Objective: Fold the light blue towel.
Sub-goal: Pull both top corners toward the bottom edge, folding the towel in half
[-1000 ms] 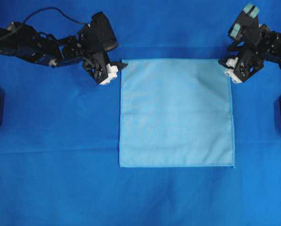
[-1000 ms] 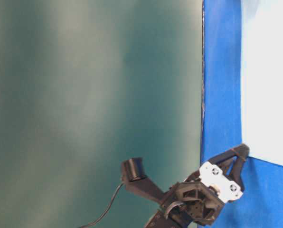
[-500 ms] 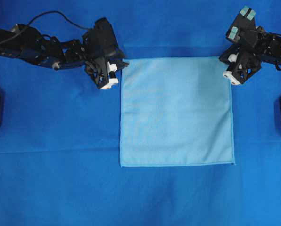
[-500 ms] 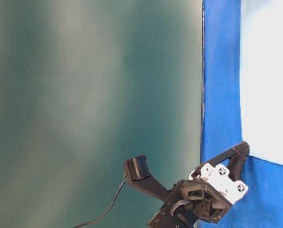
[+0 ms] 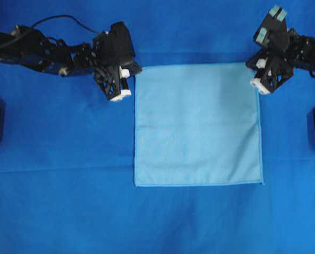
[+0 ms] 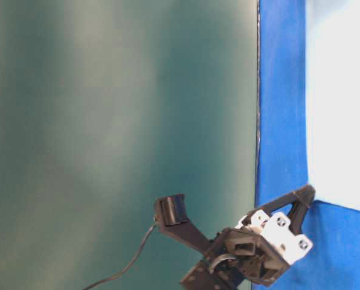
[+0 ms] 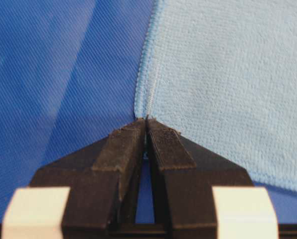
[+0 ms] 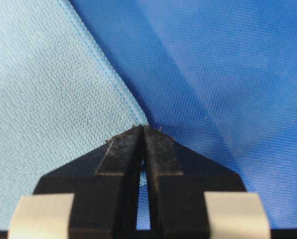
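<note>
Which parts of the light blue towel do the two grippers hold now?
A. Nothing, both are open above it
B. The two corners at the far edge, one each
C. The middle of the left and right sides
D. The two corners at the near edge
B: the left gripper and the right gripper are each shut on one far corner of the light blue towel, which lies flat on the royal-blue table cloth.
</note>
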Robot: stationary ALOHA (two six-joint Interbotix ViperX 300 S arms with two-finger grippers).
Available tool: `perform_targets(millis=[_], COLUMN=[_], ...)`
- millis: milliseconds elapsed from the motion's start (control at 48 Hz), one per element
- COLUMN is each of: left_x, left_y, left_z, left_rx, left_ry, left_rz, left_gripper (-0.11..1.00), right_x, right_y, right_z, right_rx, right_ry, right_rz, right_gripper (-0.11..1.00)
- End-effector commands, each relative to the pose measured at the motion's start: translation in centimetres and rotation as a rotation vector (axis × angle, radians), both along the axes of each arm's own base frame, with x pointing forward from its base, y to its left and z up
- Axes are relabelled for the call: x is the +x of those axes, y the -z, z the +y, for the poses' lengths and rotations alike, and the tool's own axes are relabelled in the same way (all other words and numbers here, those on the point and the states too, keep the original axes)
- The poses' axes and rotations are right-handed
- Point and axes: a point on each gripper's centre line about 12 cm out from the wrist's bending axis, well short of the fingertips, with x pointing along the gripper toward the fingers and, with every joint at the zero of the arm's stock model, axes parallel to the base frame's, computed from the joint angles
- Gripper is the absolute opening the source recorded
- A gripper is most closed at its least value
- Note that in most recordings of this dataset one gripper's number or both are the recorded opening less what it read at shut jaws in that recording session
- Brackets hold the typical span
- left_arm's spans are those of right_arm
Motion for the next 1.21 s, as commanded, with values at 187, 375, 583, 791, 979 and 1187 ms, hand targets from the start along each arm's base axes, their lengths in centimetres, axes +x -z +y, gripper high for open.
perform_targets(millis=[187,375,583,791,979,1187], left_x=[0.2,0.4,0.7,1.1,1.5,1.9], left_y=[-4.1,-4.4,-4.5,-4.6,-4.1,-3.8], left_z=[0.3,-0.3,-1.9,-4.9,-8.7,-13.8], left_rx=[0.056,0.064,0.064,0.057,0.031,-0.006], left_ry=[0.023,0.044,0.090,0.171,0.262,0.362], left_rz=[-0.061,-0.061,-0.056,-0.034,0.001,0.011], left_gripper=[0.02,0.02,0.02,0.02,0.02,0.02], right_x=[-0.1,-0.2,0.2,0.4,0.2,0.3], right_y=[-3.4,-3.4,-3.3,-3.6,-3.3,-3.2], right_z=[0.2,0.8,2.5,5.8,9.9,13.8], right_rx=[-0.036,-0.023,0.038,0.115,0.211,0.290], right_ry=[0.012,0.011,-0.015,-0.055,-0.105,-0.173], right_rz=[-0.072,-0.078,-0.054,-0.056,-0.044,-0.046], right_gripper=[0.01,0.01,0.01,0.01,0.01,0.01])
